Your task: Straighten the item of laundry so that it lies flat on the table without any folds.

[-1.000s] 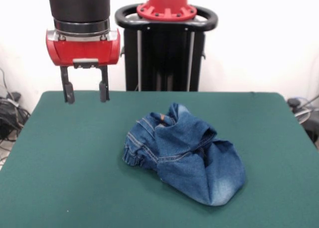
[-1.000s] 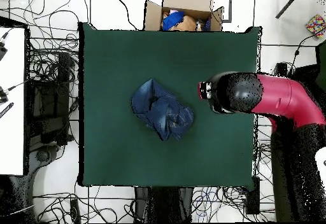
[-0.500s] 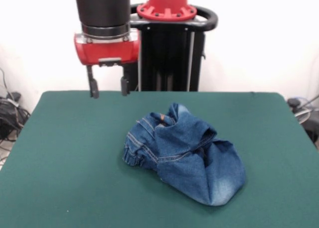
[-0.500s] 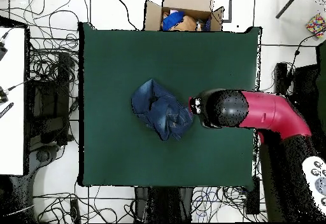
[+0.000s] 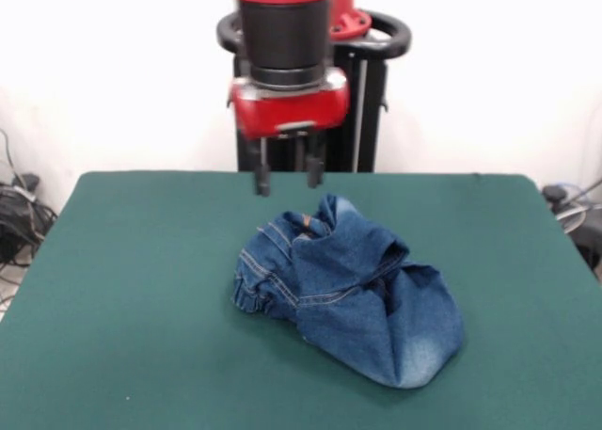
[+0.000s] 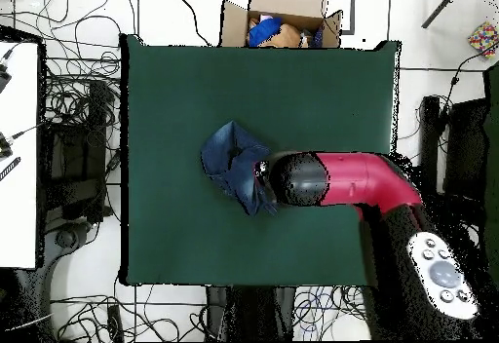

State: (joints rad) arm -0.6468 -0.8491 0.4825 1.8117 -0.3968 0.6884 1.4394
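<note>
The item of laundry (image 5: 353, 294) is a pair of blue jeans, bunched in a crumpled heap with many folds near the middle of the green table (image 5: 132, 289). In the overhead view the item of laundry (image 6: 229, 159) is partly covered by the arm. My gripper (image 5: 287, 178) hangs open high above the heap, its two dark fingers (image 5: 262, 178) pointing down with nothing between them. In the overhead view the gripper itself is hidden under the arm's red and black wrist (image 6: 297, 178).
A cardboard box (image 6: 283, 22) with coloured items stands beyond the table's far edge in the overhead view. Cables lie on the floor around the table. The black pedestal (image 5: 315, 110) rises behind the gripper.
The arm has swung across the table from the side to a spot over the jeans. The gripper stays open. The jeans have not moved.
</note>
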